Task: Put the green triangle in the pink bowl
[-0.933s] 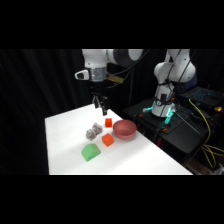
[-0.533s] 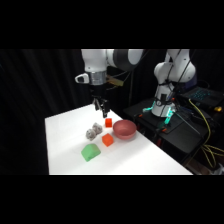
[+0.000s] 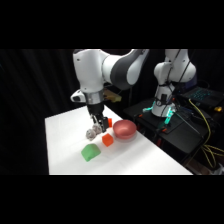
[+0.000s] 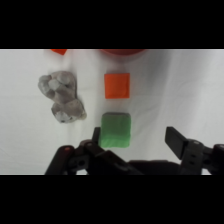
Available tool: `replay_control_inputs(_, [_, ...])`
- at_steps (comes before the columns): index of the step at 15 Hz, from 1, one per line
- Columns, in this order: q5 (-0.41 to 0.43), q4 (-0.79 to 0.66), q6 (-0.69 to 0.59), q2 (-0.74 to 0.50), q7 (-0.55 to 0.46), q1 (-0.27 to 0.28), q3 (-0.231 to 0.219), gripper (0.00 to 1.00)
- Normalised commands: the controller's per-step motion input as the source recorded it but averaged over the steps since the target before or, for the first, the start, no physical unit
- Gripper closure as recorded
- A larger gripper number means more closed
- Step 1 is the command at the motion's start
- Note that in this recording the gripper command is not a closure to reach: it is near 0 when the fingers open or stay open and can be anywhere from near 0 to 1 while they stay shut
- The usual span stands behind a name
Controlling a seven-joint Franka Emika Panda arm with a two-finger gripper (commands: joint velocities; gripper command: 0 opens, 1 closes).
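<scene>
The triangle [image 4: 116,130] lies flat on the worktop [image 3: 65,145], untouched, with an orange cube [image 4: 117,85] just beyond it and the bowl [image 3: 124,129] farther on; in the wrist view only the bowl's rim [image 4: 120,51] shows at the top edge. A lumpy grey ball [image 4: 62,96] sits to one side, near but apart.

The step in hand looks like the approach for the grasp. To do it well, the end effector [image 4: 137,140] should shift until the triangle sits midway between the fingers, since it now lies close to one finger [image 4: 96,137]. Then it should come straight down and close on the block's flat sides, not on its slope, keeping clear of the cube and the ball.

The end effector is spread wide, holds nothing, and touches nothing; in the side view it [image 3: 96,122] hangs above the ball, short of the triangle [image 3: 90,152].
</scene>
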Motion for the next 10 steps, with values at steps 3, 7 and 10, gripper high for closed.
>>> replay_control_inputs(3, [-0.072,0.57,-0.17,0.44,-0.1,0.001,0.002,0.0])
replay_control_inputs(7, [-0.032,0.57,-0.16,0.44,-0.19,-0.042,-0.003,0.0])
replay_control_inputs(10, [-0.059,0.54,-0.18,0.39,-0.21,-0.045,-0.015,0.0])
